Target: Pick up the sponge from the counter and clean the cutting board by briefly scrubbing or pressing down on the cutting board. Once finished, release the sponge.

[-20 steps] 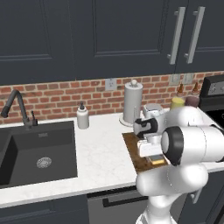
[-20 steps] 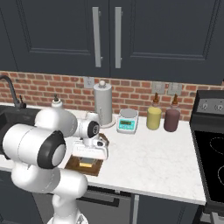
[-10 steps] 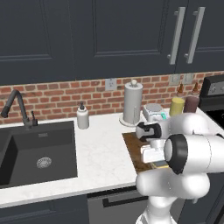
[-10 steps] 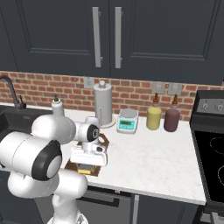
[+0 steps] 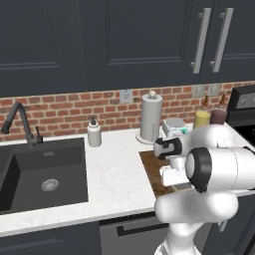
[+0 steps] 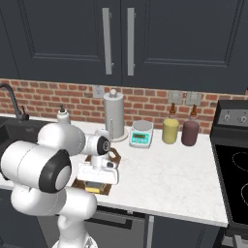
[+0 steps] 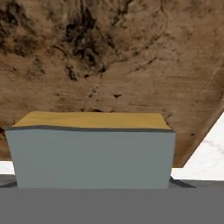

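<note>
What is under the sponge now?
The sponge sits over the cutting board, whose worn wood shows behind it. A corner of the counter shows beside. The contact underneath is covered by the sponge itself.

worn wood cutting board (image 7: 131, 57) — matt, marbled stone counter (image 5: 114, 174)

place: home kitchen, rendered
cabinets: dark upper cabinets (image 6: 145, 38) with bar handles
wall: red brick backsplash (image 5: 64, 112) with outlets
tabletop: white marbled tabletop (image 6: 169, 169), dark inset sink (image 5: 42, 174) with black faucet (image 5: 17, 119)
appliances: black stove (image 6: 232, 164) at right
items: paper towel roll (image 6: 114, 116), kitchen scale (image 6: 141, 134), soap bottle (image 5: 94, 133), two condiment bottles (image 6: 170, 130)
</note>
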